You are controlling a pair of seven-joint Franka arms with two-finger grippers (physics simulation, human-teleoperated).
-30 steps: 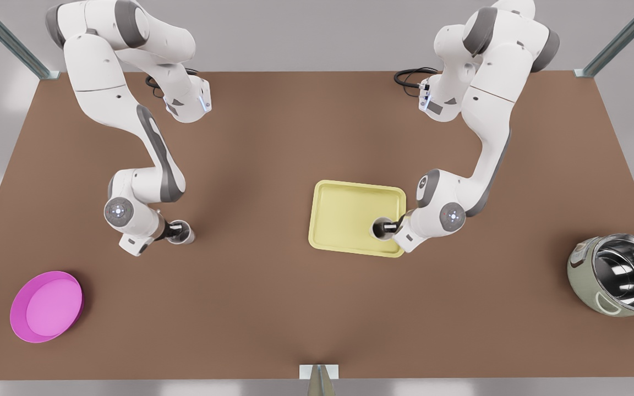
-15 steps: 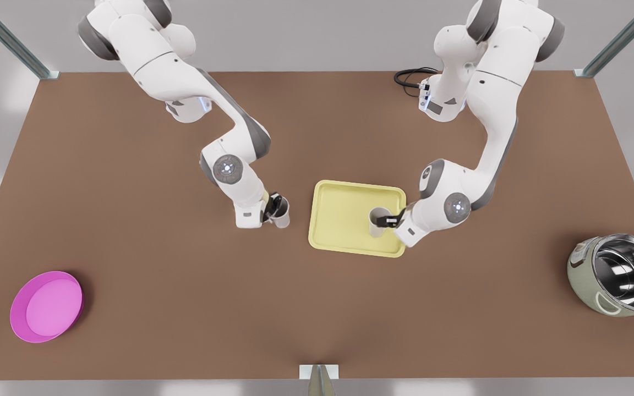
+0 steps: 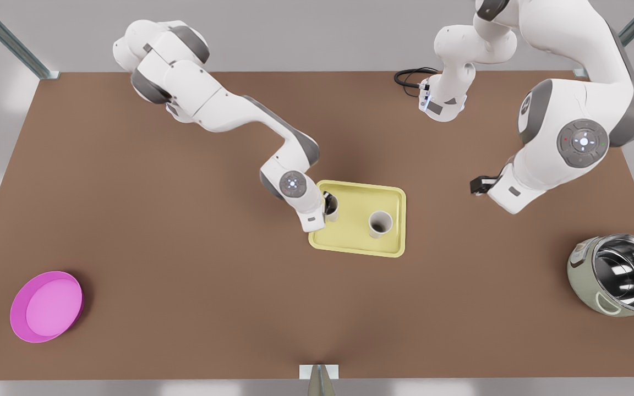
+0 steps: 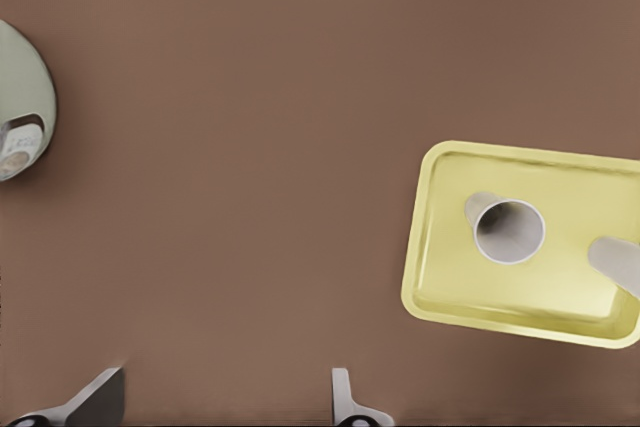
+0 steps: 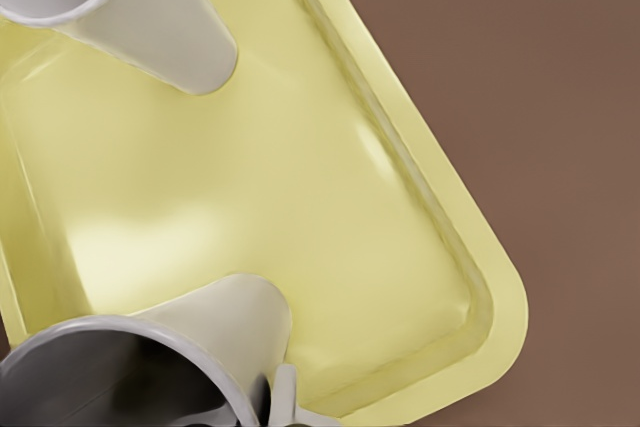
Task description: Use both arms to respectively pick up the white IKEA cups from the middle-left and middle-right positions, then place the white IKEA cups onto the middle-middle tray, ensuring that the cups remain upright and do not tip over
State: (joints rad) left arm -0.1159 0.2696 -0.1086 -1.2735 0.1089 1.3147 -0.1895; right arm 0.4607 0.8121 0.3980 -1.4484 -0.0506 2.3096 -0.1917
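Observation:
The pale yellow tray [image 3: 358,248] lies mid-table. One white cup [image 3: 380,223] stands upright and free on its half toward the front view's right. My left gripper [image 3: 477,185], on the front view's right arm, hangs open high up and well clear of that cup. From there I see the tray [image 4: 440,277], the free cup [image 4: 508,230] and my spread fingers [image 4: 345,402]. My right gripper [image 3: 328,204] is shut on the other cup [image 3: 332,207], upright and low over the tray's opposite end. Up close, a finger [image 5: 285,397] presses the held cup [image 5: 230,317]. The free cup [image 5: 150,17] stands beyond it on the tray [image 5: 250,177].
A magenta dish [image 3: 47,306] sits near the front-left corner of the front view. A steel-lined pot [image 3: 617,280] stands upright near the right edge, and its side also shows from the left wrist [image 4: 20,112]. A black cable [image 3: 410,77] lies by the far arm base.
The right gripper carried its cup rightward from open table to over the tray. The left gripper let go of its cup on the tray and drew back up and away.

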